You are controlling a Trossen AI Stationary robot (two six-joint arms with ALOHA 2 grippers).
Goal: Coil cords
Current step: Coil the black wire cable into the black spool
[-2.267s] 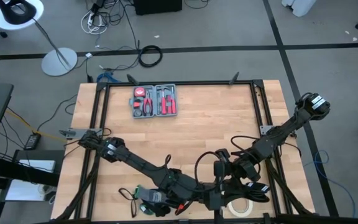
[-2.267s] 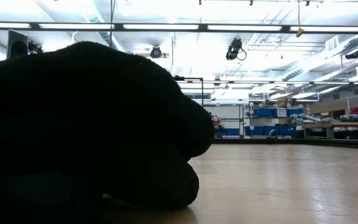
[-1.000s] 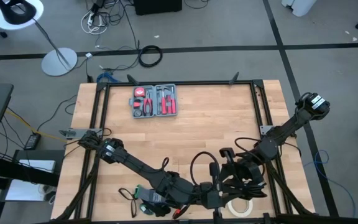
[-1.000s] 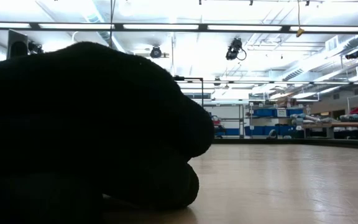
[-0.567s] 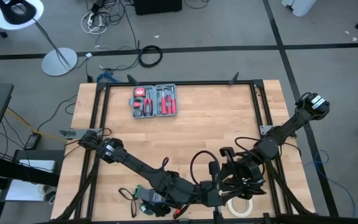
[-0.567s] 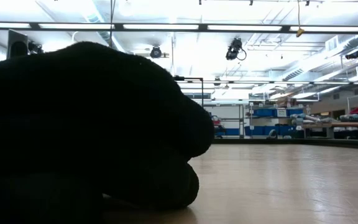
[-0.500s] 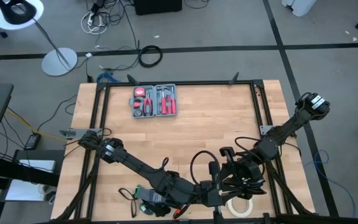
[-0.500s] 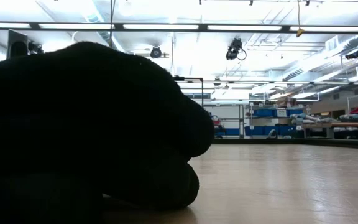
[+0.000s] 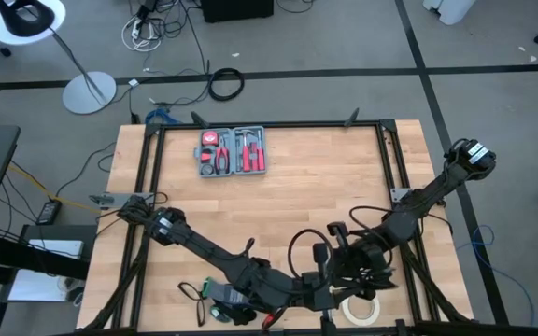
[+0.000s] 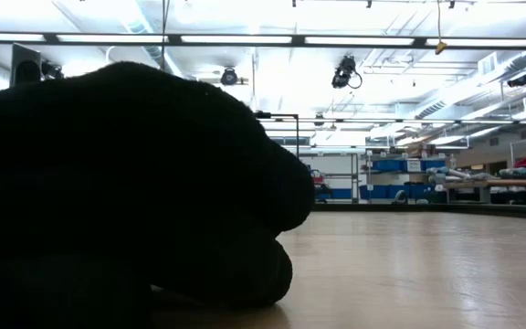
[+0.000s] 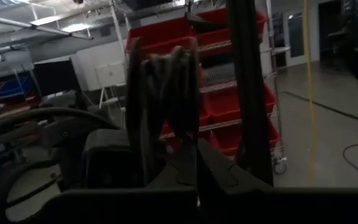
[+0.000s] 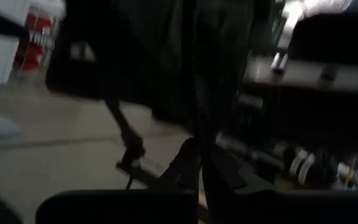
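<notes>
Both hands meet at the counter's (image 9: 288, 201) near edge. Left hand (image 9: 318, 287) pinches a bundle of cord (image 11: 163, 106) turns, fingers pressed together. Right hand (image 9: 336, 271) is pressed together just beside it; can't tell what it grips. I'd keep tension light and lay the loop (image 9: 302, 247) flush on the bundle.

Overhead, table-level, two wrist cameras

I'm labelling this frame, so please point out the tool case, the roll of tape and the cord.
tool case (image 9: 233, 152), high view, middle of the open tray.
roll of tape (image 9: 360, 311), high view, on its white ring.
cord (image 9: 297, 245), high view, on the raised black loop.
</notes>
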